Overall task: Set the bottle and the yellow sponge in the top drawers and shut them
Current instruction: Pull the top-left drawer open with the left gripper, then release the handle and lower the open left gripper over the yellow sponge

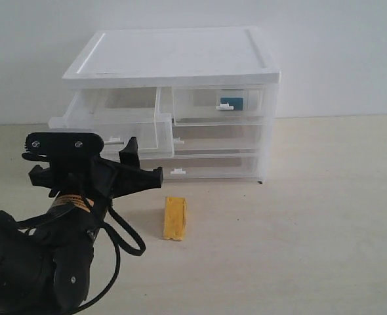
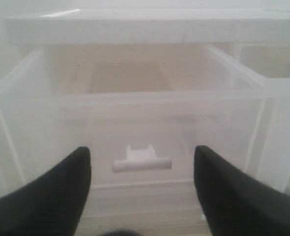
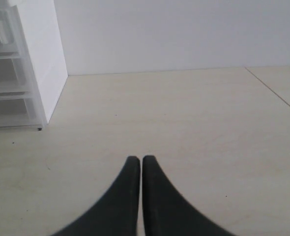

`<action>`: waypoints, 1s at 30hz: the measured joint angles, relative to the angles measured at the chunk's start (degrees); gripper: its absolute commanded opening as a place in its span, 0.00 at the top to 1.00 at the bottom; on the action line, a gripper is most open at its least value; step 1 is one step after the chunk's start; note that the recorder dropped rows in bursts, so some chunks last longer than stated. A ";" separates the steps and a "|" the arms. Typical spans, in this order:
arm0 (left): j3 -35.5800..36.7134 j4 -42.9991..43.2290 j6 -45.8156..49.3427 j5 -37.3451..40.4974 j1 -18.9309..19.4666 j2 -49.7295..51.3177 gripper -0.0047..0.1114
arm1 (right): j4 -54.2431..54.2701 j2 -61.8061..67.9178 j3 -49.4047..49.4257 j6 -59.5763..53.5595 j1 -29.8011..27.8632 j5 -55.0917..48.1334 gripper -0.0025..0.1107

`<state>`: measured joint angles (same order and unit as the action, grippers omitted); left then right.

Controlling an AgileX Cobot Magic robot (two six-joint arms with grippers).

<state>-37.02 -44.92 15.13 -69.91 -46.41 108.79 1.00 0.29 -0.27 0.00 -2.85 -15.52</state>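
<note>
Lying on the table (image 1: 311, 216) just before the cabinet (image 1: 174, 56), the yellow sponge (image 1: 175, 218) waits untouched; the bottle (image 1: 231, 102) sits inside the cabinet's shut top-right drawer (image 1: 254, 113). The top-left drawer (image 2: 135, 105) juts out, the left gripper (image 2: 141, 149) released at its handle (image 2: 141, 162), the right gripper (image 3: 136, 160) clenched empty off the cabinet's side. Swinging down for the sponge could clip that drawer or nudge the sponge away.

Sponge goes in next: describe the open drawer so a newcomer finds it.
Find the white-topped cabinet on the table. Its top row holds two half-width drawers; take the left drawer in the exterior view. It alone is pulled out and empty; the right drawer is shut, bottle inside.
</note>
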 measured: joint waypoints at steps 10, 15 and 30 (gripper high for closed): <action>5.87 -4.40 0.00 0.10 -1.88 -0.32 0.37 | 0.00 0.00 0.00 0.00 0.00 0.00 0.98; 10.33 -4.38 0.00 0.10 -5.93 -3.49 0.37 | 0.00 0.00 0.00 0.00 0.00 0.00 0.98; 4.76 -3.19 15.26 34.97 -9.01 -11.81 0.37 | 0.00 0.00 0.00 0.00 0.00 0.00 0.98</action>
<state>-32.26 -48.12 30.39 -34.95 -55.42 96.98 1.00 0.29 -0.27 0.00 -2.85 -15.52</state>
